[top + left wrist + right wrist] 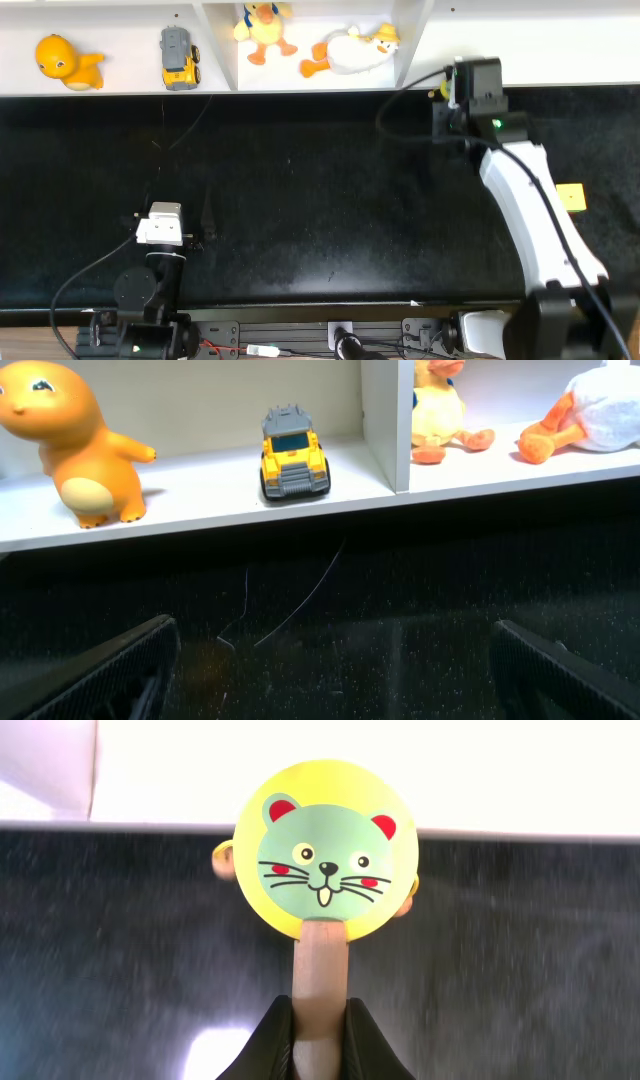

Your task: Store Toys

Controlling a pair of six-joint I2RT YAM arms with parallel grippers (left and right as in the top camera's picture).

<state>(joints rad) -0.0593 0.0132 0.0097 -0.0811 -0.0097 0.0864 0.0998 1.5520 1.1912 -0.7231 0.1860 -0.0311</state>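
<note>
Pinching the wooden handle point(320, 960) of the cat-face rattle point(327, 865), the right gripper point(320, 1018) is holding the toy over the black mat point(120, 940), right at the front edge of the white shelf point(300, 84). A white divider point(415, 40) is standing just left of it. Past that divider, a white duck plush point(350, 50) and a yellow duck plush point(265, 30) are filling the middle bay. A yellow truck point(180, 57) and an orange figure point(68, 62) are sitting in the left bay. The left gripper point(330, 670) is sitting well back from the shelf, jaws spread wide around nothing. A yellow tag point(570, 196) is lying beside the right arm.
</note>
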